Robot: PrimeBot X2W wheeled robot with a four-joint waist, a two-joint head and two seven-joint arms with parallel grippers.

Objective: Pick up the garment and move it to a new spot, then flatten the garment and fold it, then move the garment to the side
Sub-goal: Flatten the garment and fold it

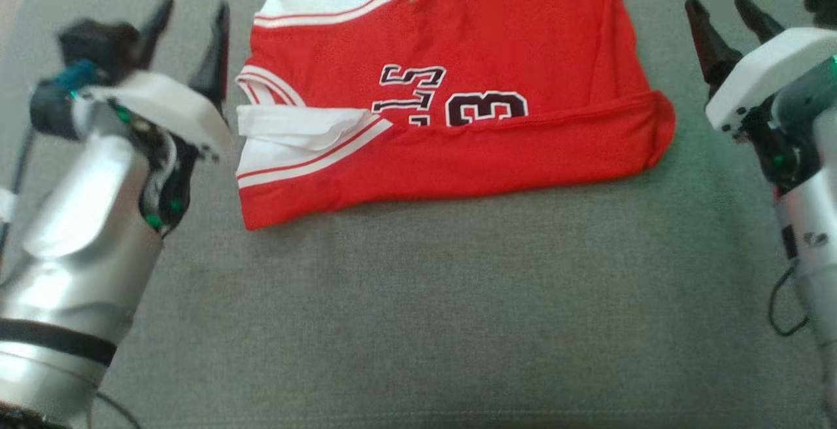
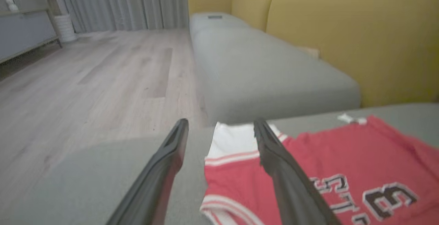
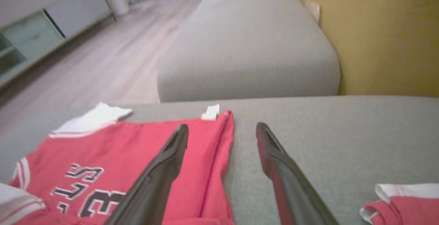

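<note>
1. Between the two end effectors, on the grey cushioned seat point(image 1: 458, 324): the garment point(image 1: 458, 135), a red jersey with white trim, lying flat. Its near long edge is turned up over the body and hides the lower part of the numerals. I judge that one lengthwise fold is already made.
2. Left end effector point(image 1: 195, 5): fingers apart, nothing between them. The jersey's white-trimmed shoulder end lies just to its inner side. In the left wrist view the inner finger point(image 2: 291, 184) crosses the white sleeve in line of sight. Cannot tell whether it touches the cloth.
3. Right end effector point(image 1: 718, 0): fingers spread, empty. The jersey's hem end lies just inside it. In the right wrist view the hem edge runs ahead of the fingers and between their lines, with bare seat on the outer side.
4. Reason for the placement, as a judgement: one open end effector at each short end suits a matched two-ended grasp. That could be bringing one end over the other for a crosswise fold, or lifting the bundle aside.
5. White sleeve flap point(image 1: 301, 127): bunched on the fold near the left end effector. It will probably slip if that end is lifted carelessly.
6. Outer side of the right end effector, low in the right wrist view: a second scrap of red-and-white cloth point(image 3: 394, 201). Cannot tell what it belongs to.
</note>
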